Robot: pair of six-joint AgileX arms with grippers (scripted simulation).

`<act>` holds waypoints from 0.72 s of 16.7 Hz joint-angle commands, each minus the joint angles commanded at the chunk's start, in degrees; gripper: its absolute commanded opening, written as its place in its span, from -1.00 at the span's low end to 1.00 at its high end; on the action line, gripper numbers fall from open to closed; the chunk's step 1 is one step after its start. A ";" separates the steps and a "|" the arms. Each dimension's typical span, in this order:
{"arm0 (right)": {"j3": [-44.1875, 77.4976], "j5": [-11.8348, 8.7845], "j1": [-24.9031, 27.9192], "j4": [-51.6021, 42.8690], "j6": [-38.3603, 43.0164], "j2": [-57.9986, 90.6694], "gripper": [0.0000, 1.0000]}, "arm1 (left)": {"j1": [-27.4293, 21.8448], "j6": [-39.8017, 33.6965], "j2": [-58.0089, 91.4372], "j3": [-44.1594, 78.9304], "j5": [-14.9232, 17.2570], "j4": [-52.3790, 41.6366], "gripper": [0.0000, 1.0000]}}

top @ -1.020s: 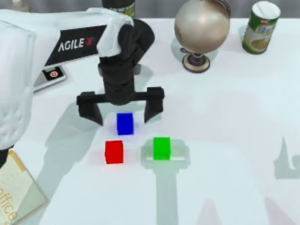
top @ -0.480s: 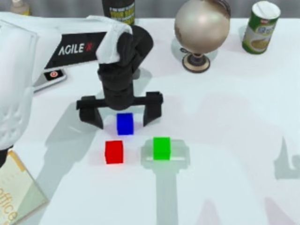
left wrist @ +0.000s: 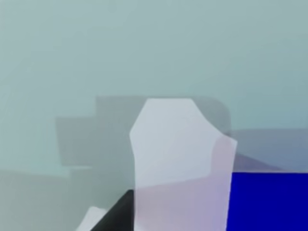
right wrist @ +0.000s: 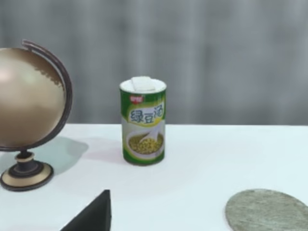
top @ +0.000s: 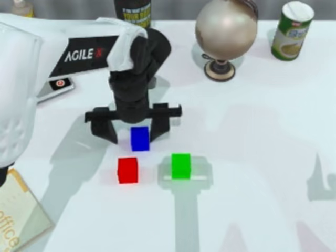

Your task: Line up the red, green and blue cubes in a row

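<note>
The blue cube (top: 140, 138) rests on the white table, behind the red cube (top: 127, 170) and the green cube (top: 181, 165), which lie side by side. My left gripper (top: 134, 135) is lowered over the blue cube and straddles it, open. One of its fingers (top: 160, 122) is close beside the cube and the other stands a gap away. The left wrist view shows the blue cube (left wrist: 269, 202) very near. Of my right gripper (right wrist: 94, 216), only a dark corner shows in the right wrist view; that arm is outside the top view.
A bronze globe (top: 226, 31) and a green can (top: 292, 30) stand at the back right. A dark bottle (top: 133, 9) is at the back. A phone (top: 56, 84) and a book (top: 16, 220) lie at the left. A round mat (right wrist: 267, 211) lies near the right arm.
The left gripper's fingers have drawn inward toward the blue cube, the right-hand one most. The three cubes have not moved.
</note>
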 joint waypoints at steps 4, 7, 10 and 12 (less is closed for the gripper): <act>0.00 0.00 0.00 0.00 0.00 0.00 1.00 | 0.00 0.00 0.00 0.00 0.00 0.00 -0.96; 0.00 0.00 0.00 0.00 0.00 0.00 1.00 | 0.00 0.00 0.00 0.00 0.00 0.00 -1.00; 0.00 0.00 0.00 0.00 0.00 0.00 1.00 | 0.00 0.00 0.00 0.00 0.00 0.00 -1.00; 0.00 0.00 0.00 0.00 0.00 0.00 1.00 | 0.00 0.00 0.00 0.00 0.00 0.00 -1.00</act>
